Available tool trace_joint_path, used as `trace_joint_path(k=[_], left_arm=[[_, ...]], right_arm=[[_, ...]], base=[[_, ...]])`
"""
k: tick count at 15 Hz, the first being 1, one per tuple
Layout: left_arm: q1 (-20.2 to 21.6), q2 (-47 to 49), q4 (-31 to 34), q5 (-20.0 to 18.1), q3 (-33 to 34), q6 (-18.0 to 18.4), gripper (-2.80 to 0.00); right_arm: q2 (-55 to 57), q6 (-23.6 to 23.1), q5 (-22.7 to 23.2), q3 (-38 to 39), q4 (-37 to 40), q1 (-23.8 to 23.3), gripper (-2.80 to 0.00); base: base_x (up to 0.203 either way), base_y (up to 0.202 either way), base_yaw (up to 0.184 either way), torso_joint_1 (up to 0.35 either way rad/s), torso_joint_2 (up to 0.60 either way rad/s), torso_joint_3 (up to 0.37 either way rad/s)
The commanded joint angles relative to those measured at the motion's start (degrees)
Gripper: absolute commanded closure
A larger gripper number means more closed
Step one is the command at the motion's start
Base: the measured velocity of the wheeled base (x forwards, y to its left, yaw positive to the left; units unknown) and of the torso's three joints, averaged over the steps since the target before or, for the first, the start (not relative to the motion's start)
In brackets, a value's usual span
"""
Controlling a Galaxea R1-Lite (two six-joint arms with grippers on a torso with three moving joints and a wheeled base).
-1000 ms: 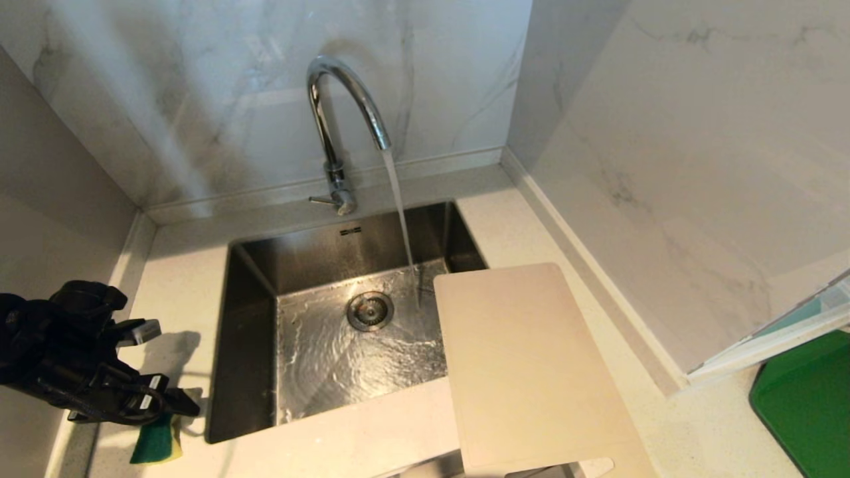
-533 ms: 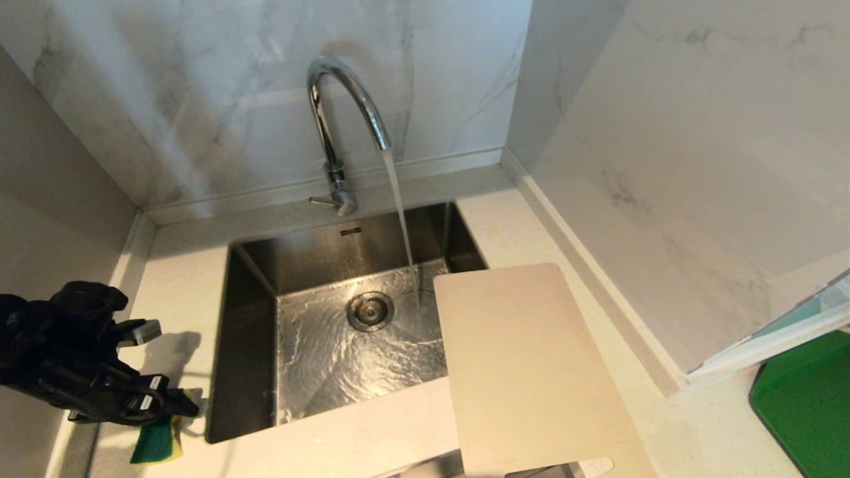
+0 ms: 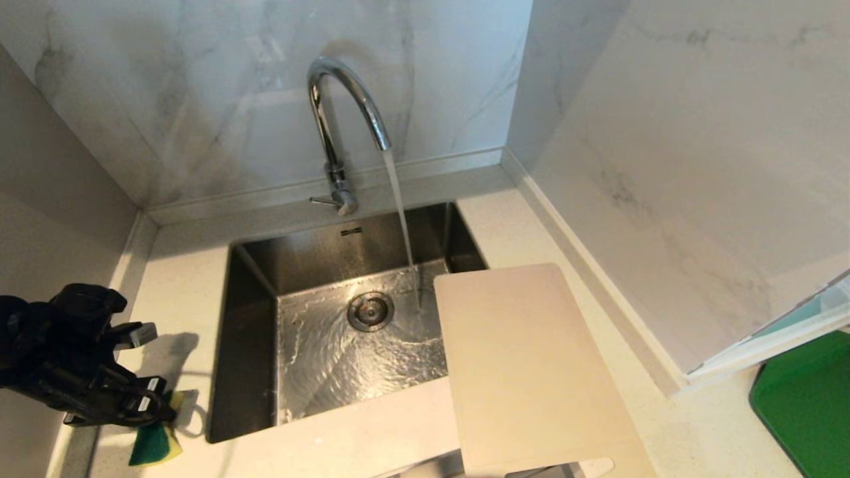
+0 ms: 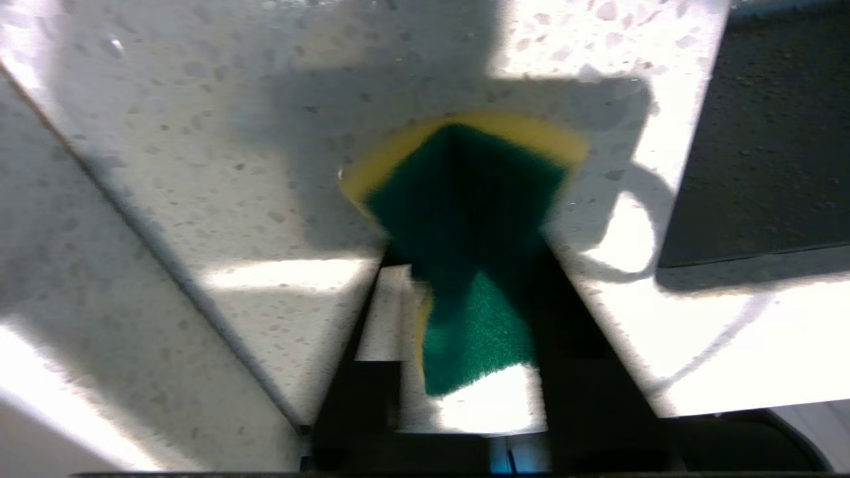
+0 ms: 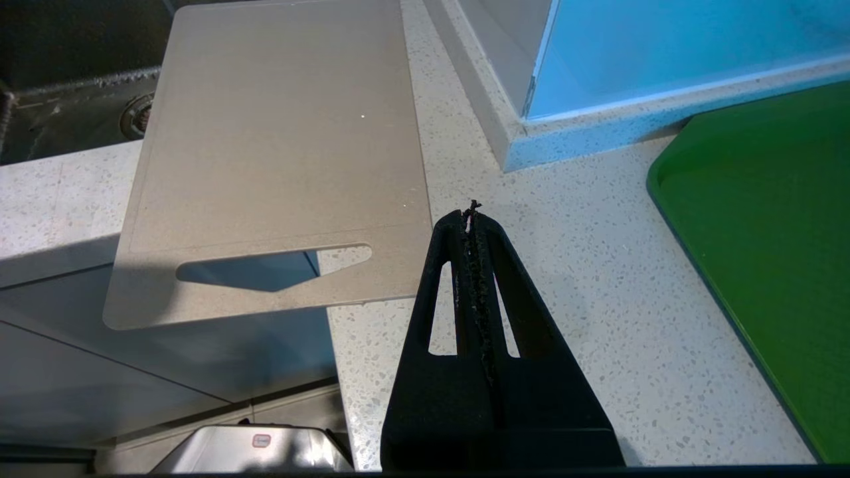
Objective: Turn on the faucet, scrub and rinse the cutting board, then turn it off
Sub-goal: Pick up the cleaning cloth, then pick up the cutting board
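Observation:
The chrome faucet (image 3: 345, 99) stands behind the sink (image 3: 252, 318), and water (image 3: 400, 212) runs from its spout into the basin. Its thin lever (image 3: 322, 200) points left. The cream cutting board (image 3: 524, 365) lies flat on the counter right of the sink, overhanging the basin and the front edge. Left of the sink, my left gripper (image 3: 159, 408) points down at the counter. In the left wrist view the left gripper (image 4: 465, 265) is shut on a green and yellow sponge (image 4: 478, 199), pinching its middle. My right gripper (image 5: 471, 216) is shut and empty above the counter, beside the board's (image 5: 279, 146) handle slot (image 5: 265, 265).
A dark green mat (image 3: 807, 398) lies on the counter at the far right, past a marble wall corner (image 3: 664, 199). Marble walls close in the counter at the back and on the right. The sink floor is wet around the drain (image 3: 370, 310).
My left gripper's fingers have come together on the sponge and squeezed it, with the hand sinking slightly. The water keeps running and the board has not moved.

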Motion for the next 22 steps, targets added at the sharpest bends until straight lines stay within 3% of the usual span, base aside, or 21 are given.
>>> trace_joint_path(k=[1,3,8,14,18,22], left_arm=[[-0.71,-0.42,0.09,-0.05,0.02,-1.63,0.0],[-1.67,-1.68,0.46,-0.05,0.02,-3.8,0.0],[-2.77,-5.36,0.79,-0.22,-0.16,-4.16,0.0],[-2.81,-16.83,0.91,0.13,-1.06,-3.3,0.0],[-2.13,-25.69,0.93,0.11,-1.05,-0.43,0.0],[3.9,-32.5,0.77,-1.53,0.23,3.54,0.0]], right_arm=[[0.0,-0.01,0.05,0.09,-0.01,0.02,0.0],[0.0,-0.01,0.05,0.09,-0.01,0.02,0.0],[0.0,-0.01,0.05,0.09,-0.01,0.02,0.0],[0.0,-0.01,0.05,0.09,-0.01,0.02,0.0],[0.0,-0.01,0.05,0.02,-0.01,0.02,0.0],[0.0,-0.01,0.05,0.09,-0.01,0.02,0.0]], base=[[0.0,0.0,0.0,0.0,0.0,0.0],[0.0,0.0,0.0,0.0,0.0,0.0],[0.0,0.0,0.0,0.0,0.0,0.0],[0.0,0.0,0.0,0.0,0.0,0.0],[0.0,0.0,0.0,0.0,0.0,0.0],[0.0,0.0,0.0,0.0,0.0,0.0]])
